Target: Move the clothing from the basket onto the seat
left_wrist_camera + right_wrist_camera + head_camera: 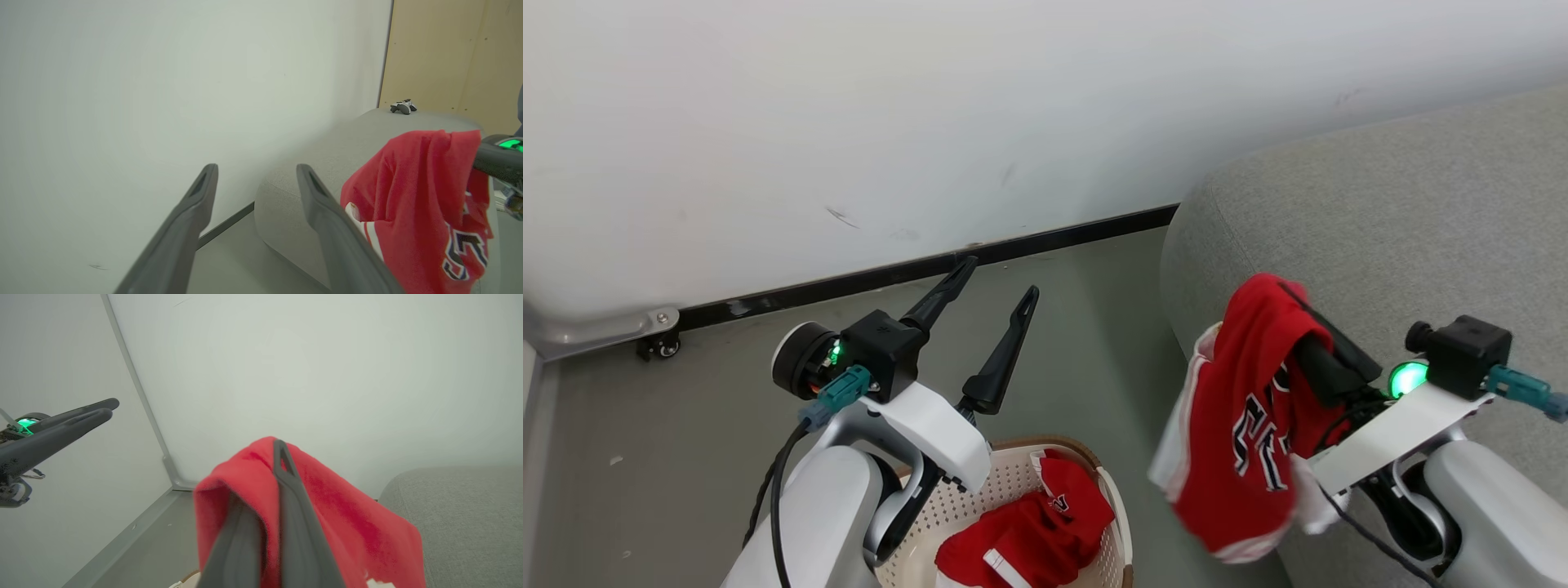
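Note:
A red garment (1250, 425) with white trim and dark lettering hangs from my right gripper (1294, 314), which is shut on it beside the front edge of the grey seat (1405, 196). The fabric drapes over both fingers (286, 490), so the tips are partly hidden. More red clothing (1029, 527) lies in the cream basket (1112, 494) at the bottom of the head view. My left gripper (996, 284) is raised above the basket, open and holding nothing. In the left wrist view its fingers (192, 220) stand wide apart, with the hanging garment (416, 196) to their right.
A white wall with a dark skirting strip (915, 269) runs behind the grey floor (686, 425). A small game controller (403, 107) lies on the far part of the seat (327, 163). A wood-coloured panel (453, 53) stands behind it.

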Motion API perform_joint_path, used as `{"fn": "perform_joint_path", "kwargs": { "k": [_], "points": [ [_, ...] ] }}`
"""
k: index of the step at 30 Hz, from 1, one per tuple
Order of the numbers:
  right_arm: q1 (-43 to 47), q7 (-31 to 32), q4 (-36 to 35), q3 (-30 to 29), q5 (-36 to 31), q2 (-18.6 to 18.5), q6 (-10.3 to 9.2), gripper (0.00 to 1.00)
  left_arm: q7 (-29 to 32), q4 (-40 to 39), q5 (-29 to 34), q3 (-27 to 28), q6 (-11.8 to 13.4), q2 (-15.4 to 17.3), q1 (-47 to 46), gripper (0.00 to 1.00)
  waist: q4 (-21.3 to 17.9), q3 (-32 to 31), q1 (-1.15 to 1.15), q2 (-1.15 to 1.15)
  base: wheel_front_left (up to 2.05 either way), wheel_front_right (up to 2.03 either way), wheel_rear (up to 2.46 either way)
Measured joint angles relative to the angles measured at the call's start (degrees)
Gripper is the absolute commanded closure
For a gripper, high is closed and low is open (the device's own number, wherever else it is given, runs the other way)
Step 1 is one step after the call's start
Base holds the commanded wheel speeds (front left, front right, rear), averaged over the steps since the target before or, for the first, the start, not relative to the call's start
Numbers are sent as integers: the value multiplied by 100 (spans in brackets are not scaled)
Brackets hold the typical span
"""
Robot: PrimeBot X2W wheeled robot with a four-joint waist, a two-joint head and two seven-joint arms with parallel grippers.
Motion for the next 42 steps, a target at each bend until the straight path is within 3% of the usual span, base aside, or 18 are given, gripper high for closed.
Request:
{"fn": "perform_joint_path", "kwargs": {
  "k": [18,42],
  "points": [
    [264,-24,-141,-790,-7,-224,0,100,-245,49,10,-181,-2,-88,94,0,-357,2,0,0,0,0,0],
    [481,241,-182,-1667,-74,-563,0,100,-288,-129,29,-702,-157,-60,338,0,-1130,166,0,0,0,0,0]
  ]
}}
